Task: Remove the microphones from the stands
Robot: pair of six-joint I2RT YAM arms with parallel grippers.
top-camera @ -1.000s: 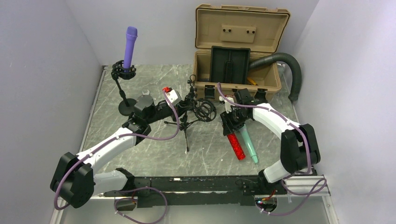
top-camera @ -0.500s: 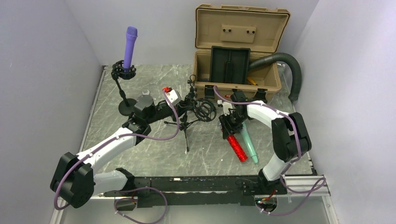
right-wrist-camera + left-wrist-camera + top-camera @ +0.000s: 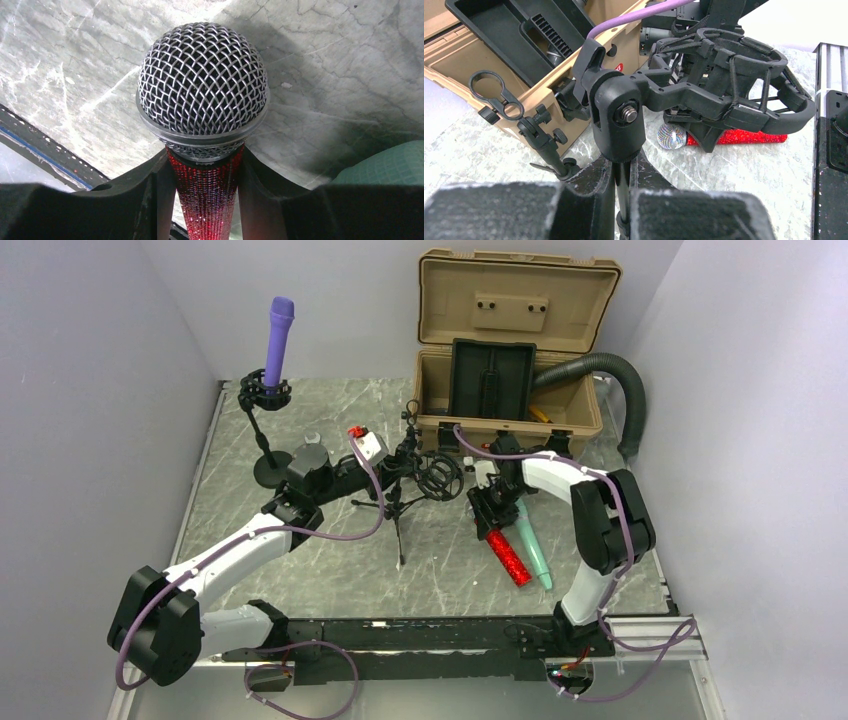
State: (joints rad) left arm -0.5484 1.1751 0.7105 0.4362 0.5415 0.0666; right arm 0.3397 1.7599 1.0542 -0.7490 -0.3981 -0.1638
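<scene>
Worktop [image 3: 330,415]: grey marble slab. I read it as a clock from the top view, with 12 farthest from the bases.
Case [image 3: 520,290]: tan, lid up, at 1 o'clock by the back wall. I see a black tray [image 3: 490,375] propped inside.
Left arm [image 3: 240,550]: reaches from 7 o'clock toward the middle.
Right arm [image 3: 560,475]: folded up at 4 o'clock, wrist turned back toward the centre.
Hose [image 3: 625,390]: dark and ribbed, curving from the case's right end toward 3 o'clock.
Stand [image 3: 618,120]: black tripod, upright at the middle of the worktop.
Mount [image 3: 704,100]: black shock ring on the stand's top joint, on its 3 o'clock side.
Purple mic [image 3: 278,335]: upright in a second stand [image 3: 270,472] at 10 o'clock, well apart from both claws.
Red mic [image 3: 202,80]: out of the mount, low at 4 o'clock from the stand. Its handle points to 5 o'clock. I cannot tell whether it touches the worktop.
Teal mic [image 3: 532,545]: lies on the worktop just beside the red mic, on its 3 o'clock side.
Left claw [image 3: 621,180]: clenched on the stand's thin pole, just under the joint.
Right claw [image 3: 205,170]: grasping the red mic by its glitter handle, right behind the mesh head.
</scene>
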